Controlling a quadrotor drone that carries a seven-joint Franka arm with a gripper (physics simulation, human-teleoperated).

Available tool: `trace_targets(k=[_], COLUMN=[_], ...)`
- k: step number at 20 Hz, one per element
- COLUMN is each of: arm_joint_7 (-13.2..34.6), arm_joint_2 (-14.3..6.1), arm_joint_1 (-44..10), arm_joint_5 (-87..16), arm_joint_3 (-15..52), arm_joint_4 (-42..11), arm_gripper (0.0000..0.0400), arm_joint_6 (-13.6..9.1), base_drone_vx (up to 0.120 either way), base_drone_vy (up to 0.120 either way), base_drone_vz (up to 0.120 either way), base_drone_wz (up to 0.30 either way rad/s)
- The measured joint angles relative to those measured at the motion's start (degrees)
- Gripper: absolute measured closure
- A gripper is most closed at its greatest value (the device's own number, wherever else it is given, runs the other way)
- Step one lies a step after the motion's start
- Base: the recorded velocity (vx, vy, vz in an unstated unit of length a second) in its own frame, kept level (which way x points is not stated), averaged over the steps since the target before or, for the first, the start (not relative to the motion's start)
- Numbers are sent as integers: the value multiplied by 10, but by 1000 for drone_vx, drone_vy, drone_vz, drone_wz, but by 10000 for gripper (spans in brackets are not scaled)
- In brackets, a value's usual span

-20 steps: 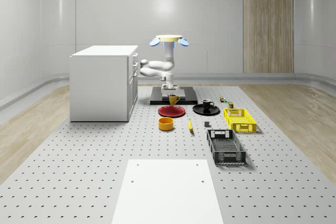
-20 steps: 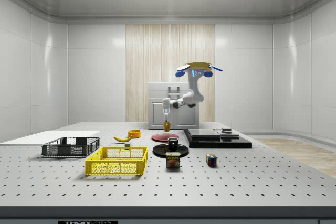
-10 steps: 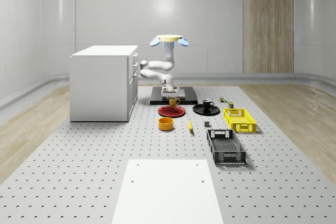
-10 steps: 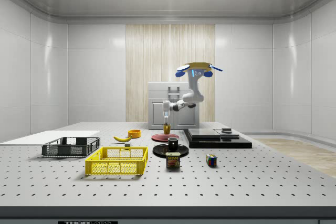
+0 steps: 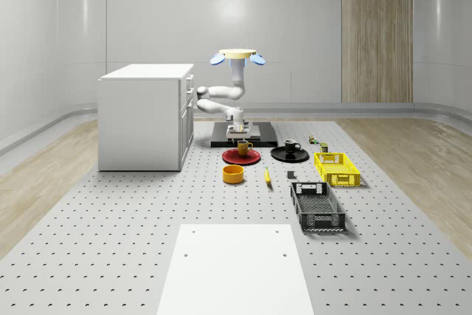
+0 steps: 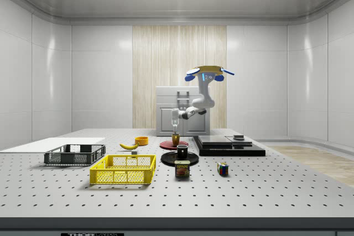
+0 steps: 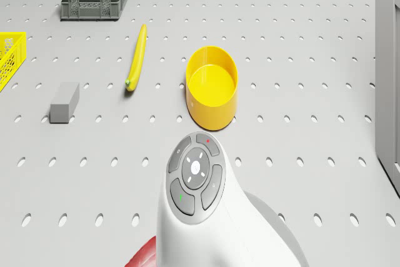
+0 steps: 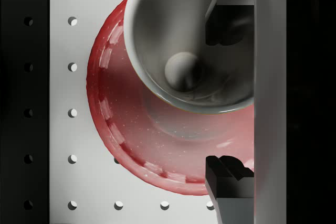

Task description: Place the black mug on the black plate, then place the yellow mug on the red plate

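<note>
First half's done: the black mug (image 5: pixel 291 146) sits on the black plate (image 5: pixel 289 155). The yellow mug (image 5: pixel 243 147) is let go, fingers open on either side of its rim, and sits on the red plate (image 5: pixel 241 157). I'm at the plate's 12 o'clock, over the worktop (image 5: pixel 110 241), arm folded and reaching down.

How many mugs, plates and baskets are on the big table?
Mugs: 2, the yellow mug on the red plate and the black mug.
Plates: 2, the red plate and the black plate.
Baskets: 2, the yellow basket and the black basket.
Total: 6
</note>
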Motion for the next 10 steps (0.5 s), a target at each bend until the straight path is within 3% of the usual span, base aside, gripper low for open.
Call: trace_targets(k=[4, 10], arm_joint_7=[-1, -2], arm_joint_2=[1, 2], arm_joint_1=[7, 15], arm_joint_5=[20, 46], arm_joint_3=[23, 51], arm_joint_4=[-11, -21], arm_gripper=[24, 6], arm_joint_6=[-13, -27], base_drone_vx=[0, 0], base_drone_vy=[0, 0], base_drone_vz=[0, 0], base_drone_wz=[0, 0])
